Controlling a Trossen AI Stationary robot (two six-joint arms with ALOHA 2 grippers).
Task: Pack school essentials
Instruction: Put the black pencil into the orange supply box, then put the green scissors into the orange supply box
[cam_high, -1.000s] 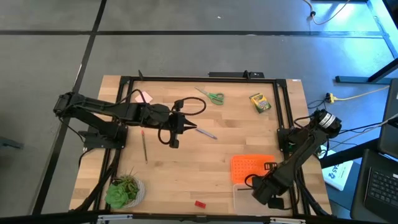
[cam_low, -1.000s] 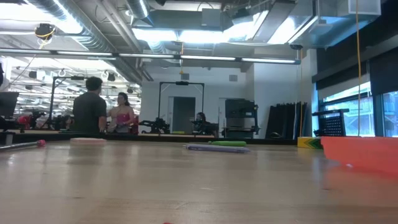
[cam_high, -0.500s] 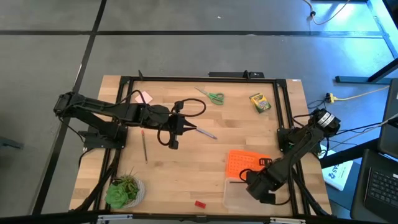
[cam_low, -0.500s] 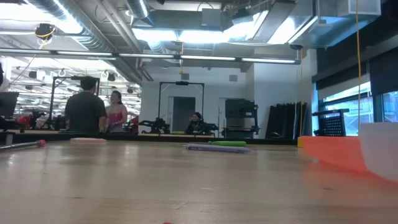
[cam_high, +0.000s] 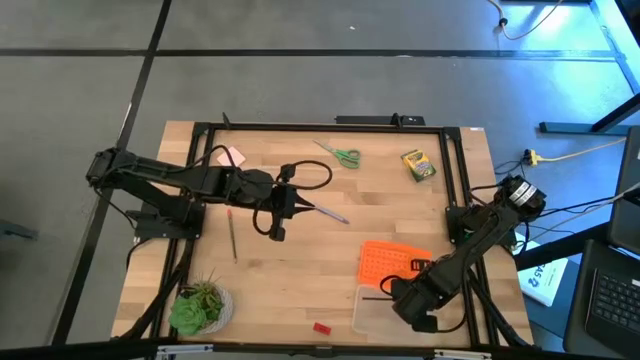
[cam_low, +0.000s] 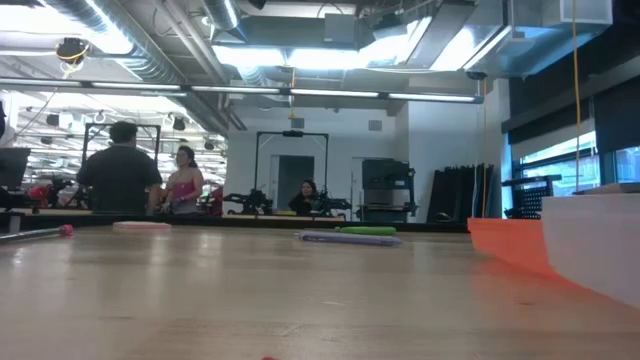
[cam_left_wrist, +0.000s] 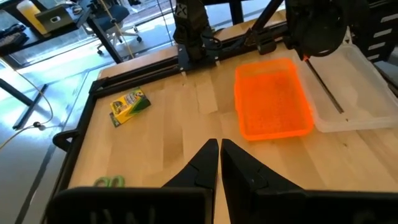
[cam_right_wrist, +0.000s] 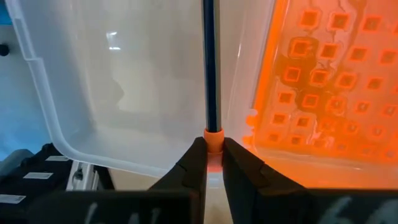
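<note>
Pencil (cam_right_wrist: 210, 68) first: it is a thin dark one with an orange end, and the right gripper (cam_right_wrist: 211, 163) has it pinched by that end, fingers clenched tight, the shaft reaching out over the clear plastic box (cam_high: 372, 310). From above, that gripper (cam_high: 392, 291) sits at the box's edge, touching it, with the pencil (cam_high: 372, 294) lying across the clear tub. The orange perforated basket (cam_high: 392, 263) is just beside the box, on its far side, resting flat on the wooden table (cam_high: 300, 270). Taking the box as the mark, the small red eraser (cam_high: 321, 327) lies near it toward the left arm's side, at the table's near edge, and the green potted plant (cam_high: 200, 306) stands farther out the same way, in the near corner. The left gripper (cam_high: 318, 209) hangs well away from the box toward the middle of the table, its fingers (cam_left_wrist: 205, 163) pressed shut on nothing, tips high above the purple pen (cam_high: 334, 215). Beyond that, a second dark pencil (cam_high: 232, 234) with a red end lies alone past the left arm. Along the far side of the table, well apart from the box, are the pink note pad (cam_high: 232, 156), the green-handled scissors (cam_high: 341, 155) and the yellow-green crayon box (cam_high: 418, 164), the last of these almost straight across from the basket. Past the table, people (cam_low: 120, 180) stand together in the room.
</note>
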